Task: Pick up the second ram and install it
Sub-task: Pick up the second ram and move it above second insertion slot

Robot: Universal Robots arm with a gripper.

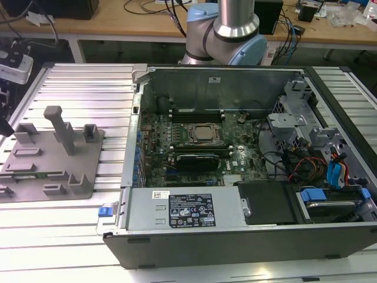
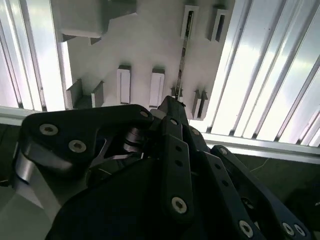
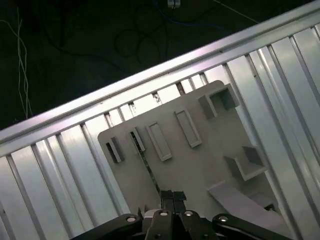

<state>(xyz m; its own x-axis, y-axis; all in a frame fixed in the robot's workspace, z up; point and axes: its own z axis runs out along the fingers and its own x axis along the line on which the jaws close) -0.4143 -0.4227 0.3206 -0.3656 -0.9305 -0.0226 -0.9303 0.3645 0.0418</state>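
The second ram point(image 1: 35, 174) stands on edge in a slot of the grey holder plate point(image 1: 35, 159), at the exterior view's left. In both wrist views it is a thin dark strip point(image 2: 183, 55) point(image 3: 145, 159) running across the plate point(image 3: 200, 165). My gripper point(image 3: 172, 195) hangs above the plate, near one end of the ram and apart from it. Its black fingertips point(image 2: 170, 102) are pressed together with nothing between them. The open computer case point(image 1: 141, 153) holds the motherboard, with the processor point(image 1: 203, 134) between black socket rails point(image 1: 197, 158).
Several grey blocks and a tall post point(image 1: 62, 127) rise from the holder plate. The ribbed aluminium table point(image 1: 88, 82) surrounds the case. Cables and blue drive clips point(image 1: 333, 177) crowd the case's right side. The arm's base point(image 1: 227, 32) stands behind the case.
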